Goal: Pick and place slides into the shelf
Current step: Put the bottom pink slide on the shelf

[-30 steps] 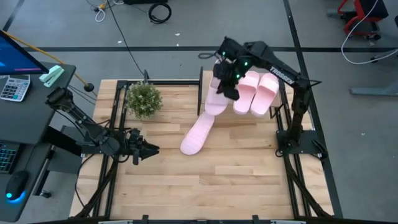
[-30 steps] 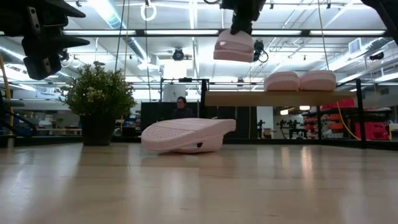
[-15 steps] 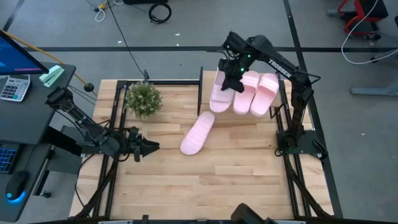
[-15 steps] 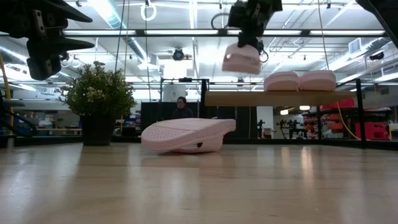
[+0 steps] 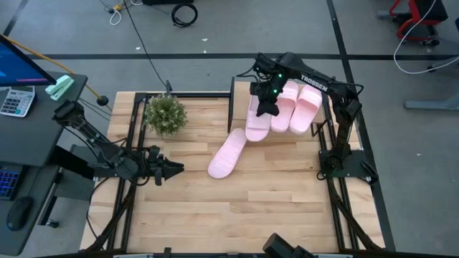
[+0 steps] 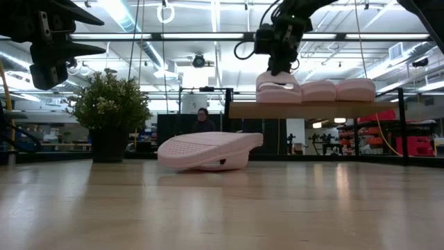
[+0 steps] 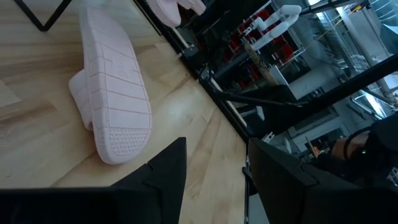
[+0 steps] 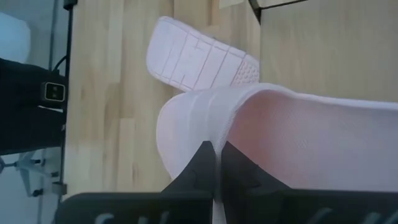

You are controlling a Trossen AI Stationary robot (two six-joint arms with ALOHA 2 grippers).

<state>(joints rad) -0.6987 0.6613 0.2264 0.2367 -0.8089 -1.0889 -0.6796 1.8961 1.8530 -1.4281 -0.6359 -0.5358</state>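
High view: right gripper [image 5: 267,107] over the shelf [image 5: 324,118], pinching the strap of a pink slide [image 5: 257,123] beside two shelved slides [image 5: 297,107]. Fourth slide [image 5: 227,154] lies sole-up on the tabletop [image 5: 237,208]. Left gripper [image 5: 172,172] waits near the plant [image 5: 166,113].

Low view: held slide [image 6: 277,91] rests on the shelf board [image 6: 305,109].

Left wrist view: jaws spread, empty.

Right wrist view: fingers [image 8: 200,163] pressed onto the strap.

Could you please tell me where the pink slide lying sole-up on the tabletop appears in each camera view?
High view: the pale pink foam slide lying sole-up is at mid-table, below the light-wood shelf.
Low view: centre, on the tabletop, left of the shelf.
Left wrist view: upper left.
Right wrist view: top centre.
Shared landmark: the shelf.
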